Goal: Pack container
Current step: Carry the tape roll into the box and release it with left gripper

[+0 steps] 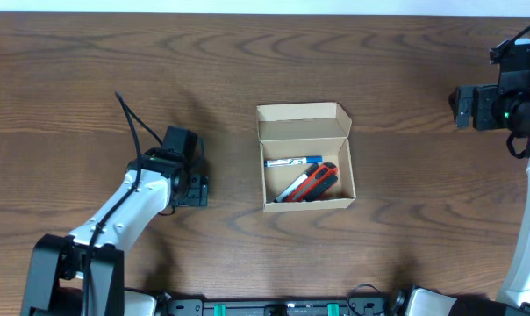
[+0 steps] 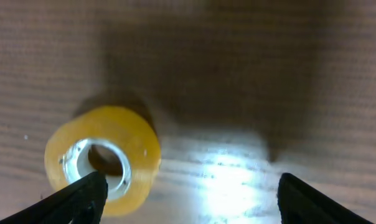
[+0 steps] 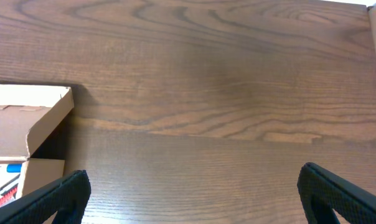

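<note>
From above, the box (image 1: pixel 304 158) stands in the middle of the table (image 1: pixel 405 237), well apart from both arms, with its lid flap open and folded back on the far side. Inside lie a blue marker (image 1: pixel 293 162) and a red and black tool (image 1: pixel 316 183), and some floor of the box is free. The left gripper (image 1: pixel 199 190) is low over the wood and the box is beyond its tips; the right gripper (image 1: pixel 455 105) hangs far from the box on the other side. In the left wrist view the jaws stand wide apart, with one finger (image 2: pixel 70 202) at each lower corner. A yellow tape roll (image 2: pixel 104 158) lies just in front of the left finger and partly inside the gap, its hole toward the camera; I cannot tell if the finger touches it. In the right wrist view the jaws are also wide apart with only bare wood between them, and the lid corner of the box shows ahead of the left finger (image 3: pixel 51 199). I judge the box light and made of thin cardboard, so it will slide easily on this smooth table and its walls will bend under a hard squeeze. It is better to hold it by one side wall near a corner, where it is stiffest, or to press it down at the rim. The flap is soft at its hinge and needs a gentle push to close.
</note>
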